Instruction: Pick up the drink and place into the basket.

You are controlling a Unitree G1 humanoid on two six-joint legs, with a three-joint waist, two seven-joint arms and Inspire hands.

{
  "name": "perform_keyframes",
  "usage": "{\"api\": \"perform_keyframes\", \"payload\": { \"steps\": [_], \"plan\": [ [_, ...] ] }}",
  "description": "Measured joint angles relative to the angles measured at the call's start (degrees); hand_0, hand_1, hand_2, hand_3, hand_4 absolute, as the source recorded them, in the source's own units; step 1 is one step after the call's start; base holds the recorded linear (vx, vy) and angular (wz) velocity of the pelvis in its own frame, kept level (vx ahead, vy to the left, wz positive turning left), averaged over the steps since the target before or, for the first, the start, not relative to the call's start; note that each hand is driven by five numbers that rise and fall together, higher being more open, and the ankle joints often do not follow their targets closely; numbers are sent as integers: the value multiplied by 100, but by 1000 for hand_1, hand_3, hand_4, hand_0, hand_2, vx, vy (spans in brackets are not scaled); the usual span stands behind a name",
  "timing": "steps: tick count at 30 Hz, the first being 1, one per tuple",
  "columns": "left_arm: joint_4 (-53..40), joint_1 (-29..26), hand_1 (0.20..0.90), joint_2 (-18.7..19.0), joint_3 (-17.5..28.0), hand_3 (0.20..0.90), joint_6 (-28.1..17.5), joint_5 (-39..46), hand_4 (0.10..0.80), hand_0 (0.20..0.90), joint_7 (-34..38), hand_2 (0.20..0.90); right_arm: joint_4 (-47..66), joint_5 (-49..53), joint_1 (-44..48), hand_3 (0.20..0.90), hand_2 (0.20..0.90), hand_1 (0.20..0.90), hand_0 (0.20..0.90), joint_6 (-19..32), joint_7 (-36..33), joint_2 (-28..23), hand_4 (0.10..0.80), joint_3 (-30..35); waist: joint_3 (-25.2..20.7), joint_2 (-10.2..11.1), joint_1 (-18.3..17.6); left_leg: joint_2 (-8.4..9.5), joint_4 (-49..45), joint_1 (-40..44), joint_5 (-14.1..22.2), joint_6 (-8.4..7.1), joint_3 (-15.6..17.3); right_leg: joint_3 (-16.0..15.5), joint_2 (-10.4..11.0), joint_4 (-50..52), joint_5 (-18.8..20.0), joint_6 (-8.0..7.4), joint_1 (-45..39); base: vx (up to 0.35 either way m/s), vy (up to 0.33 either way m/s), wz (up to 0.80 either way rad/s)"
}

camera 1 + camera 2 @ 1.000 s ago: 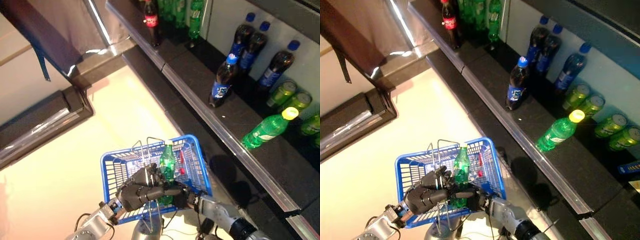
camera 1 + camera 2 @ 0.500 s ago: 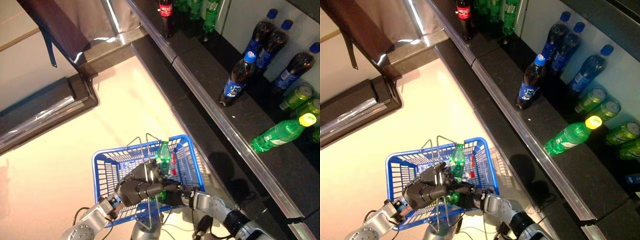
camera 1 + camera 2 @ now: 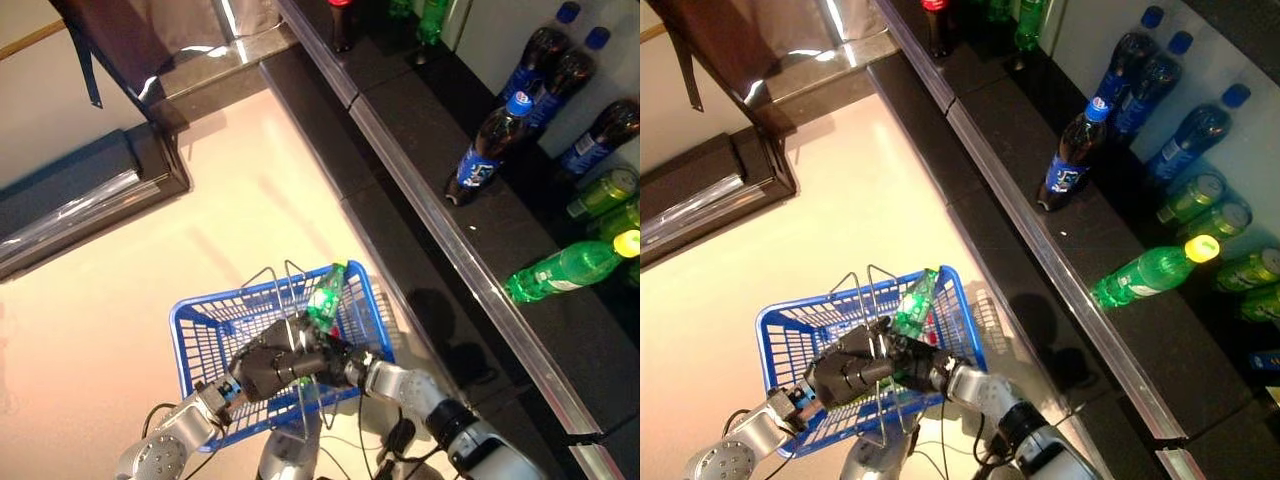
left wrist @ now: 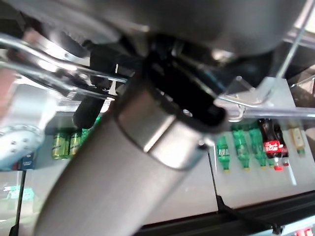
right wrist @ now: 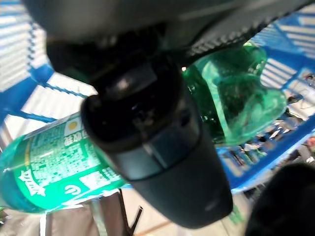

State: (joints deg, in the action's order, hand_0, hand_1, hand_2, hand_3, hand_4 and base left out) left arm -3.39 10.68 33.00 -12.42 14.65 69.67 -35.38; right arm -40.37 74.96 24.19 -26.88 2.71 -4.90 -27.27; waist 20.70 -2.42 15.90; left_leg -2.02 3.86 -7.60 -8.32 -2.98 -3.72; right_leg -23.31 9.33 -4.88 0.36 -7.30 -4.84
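Observation:
The blue basket [image 3: 190, 345] hangs in front of me, low in the eye views. My left hand [image 3: 262, 370] is shut on its thin wire handles [image 3: 290, 285], which also show in the left wrist view [image 4: 49, 73]. My right hand [image 3: 345, 365] reaches into the basket from the right and is shut on a green drink bottle [image 3: 326, 293]. The bottle leans inside the basket with its cap towards the far right rim. In the right wrist view my thumb [image 5: 157, 147] lies across the green bottle [image 5: 54, 167], with the basket's blue wall [image 5: 19, 83] behind.
A black shelf with a metal front edge [image 3: 450, 230] runs along the right. It bears dark bottles with blue caps [image 3: 485, 155], a green bottle standing upright [image 3: 565, 268] and green cans [image 3: 600, 190]. A dark low platform [image 3: 90, 200] lies at the left.
The green bottle has tipped from upright to leaning and sunk lower into the basket, with my right hand still on it. The camera has shifted.

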Motion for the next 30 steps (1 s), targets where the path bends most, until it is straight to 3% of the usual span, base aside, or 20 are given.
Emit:
{"api": "perform_keyframes", "payload": {
  "steps": [4, 9, 16, 30],
  "plan": [
    [-2, -54, 300, 5, -44, 200, 31, 0, 100, 300, 18, 300, -435, 315, 230, 900, 900, 900, 900, -35, -546, 39, 800, 66, 12, 22, 180, 13, -6, 0, 0, 0, -12, -11, 6, 0, -4, -6, -11, 26, -50, 2],
    [-29, -196, 300, 40, -166, 200, 169, -1, 100, 300, 21, 300, -879, 438, 219, 900, 900, 900, 900, -238, -757, 73, 800, 75, 89, 153, 309, 30, -76, -64, 0, 0, -84, -72, 3, -1, -6, -9, -20, 21, -57, 7],
    [-38, -417, 300, 328, -272, 200, 356, -125, 100, 300, 171, 300, -1099, 362, 290, 900, 900, 900, 900, -414, -751, 45, 800, 58, 183, 337, 327, 20, -103, -94, -10, -16, -160, -140, -29, 0, -4, -4, -40, 31, -50, 5],
    [-43, -568, 300, 189, -257, 200, 484, -144, 100, 300, 175, 300, -1107, -80, 461, 900, 900, 900, 900, -373, -475, 137, 800, -79, 209, 439, 471, 26, -182, -75, -5, -21, -206, -157, -44, 0, -9, 1, -144, 22, -28, 2]
  ]
}}
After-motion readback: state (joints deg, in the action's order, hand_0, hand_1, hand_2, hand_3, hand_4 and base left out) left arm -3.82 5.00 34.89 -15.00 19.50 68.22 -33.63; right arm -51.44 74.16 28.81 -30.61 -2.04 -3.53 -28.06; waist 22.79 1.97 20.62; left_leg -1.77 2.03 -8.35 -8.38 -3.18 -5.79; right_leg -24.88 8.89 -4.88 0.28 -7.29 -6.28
